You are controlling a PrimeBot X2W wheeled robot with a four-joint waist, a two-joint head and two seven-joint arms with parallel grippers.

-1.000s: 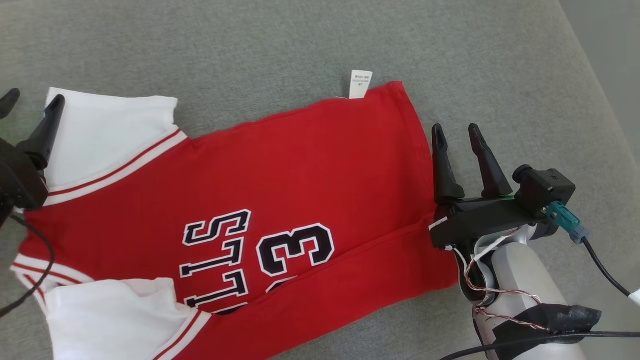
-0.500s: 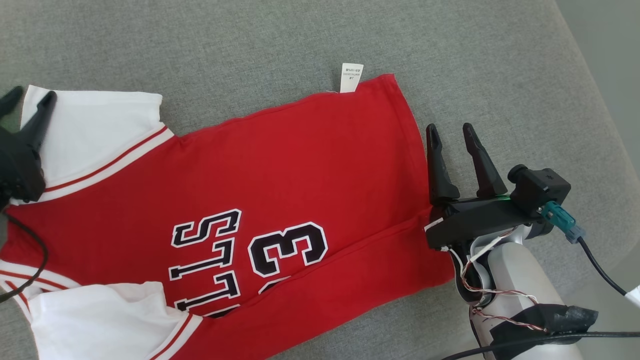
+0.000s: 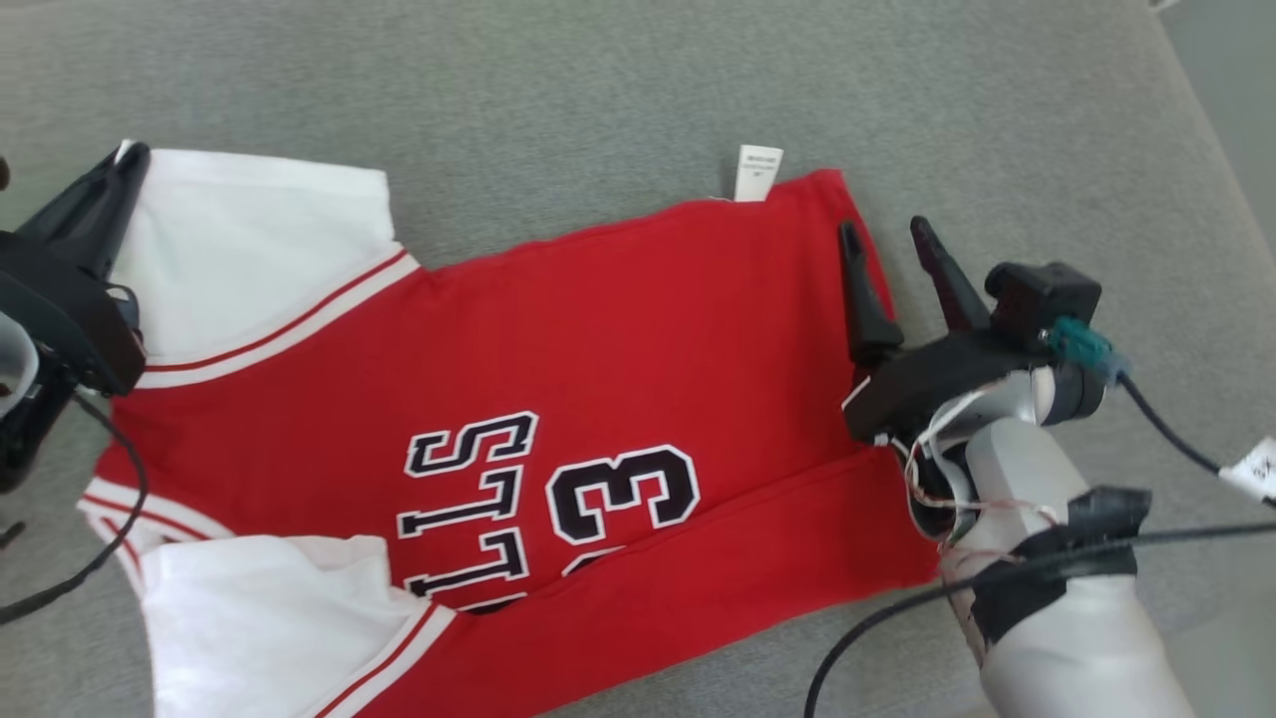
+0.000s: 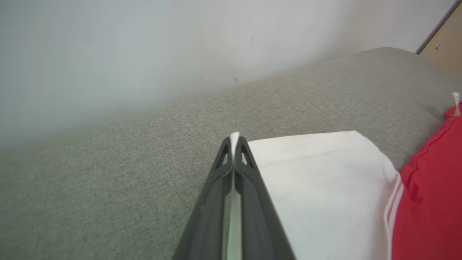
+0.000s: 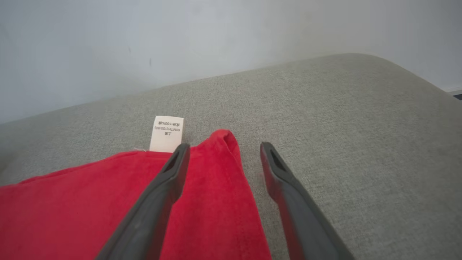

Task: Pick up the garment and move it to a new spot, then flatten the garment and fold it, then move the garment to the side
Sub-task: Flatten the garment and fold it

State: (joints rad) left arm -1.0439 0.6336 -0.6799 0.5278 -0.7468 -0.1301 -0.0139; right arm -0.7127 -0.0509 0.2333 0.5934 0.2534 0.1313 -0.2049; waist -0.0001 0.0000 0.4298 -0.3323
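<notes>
The left gripper [image 4: 234, 142] pinches the white sleeve [image 4: 317, 173] of the red fabric jersey [image 3: 618, 319]; the right gripper [image 3: 882, 225] has spread fingers.

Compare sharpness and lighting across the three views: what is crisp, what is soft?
Head view: even light, no glare; the garment shows crisp lettering. Left wrist view: the wall is hazy, and the left gripper blurs near the bottom edge. Right wrist view: print on the care label is sharp; the right gripper softens low down.

open grey cushion [image 3: 598, 90] beyond garment [image 3: 618, 319]
</notes>
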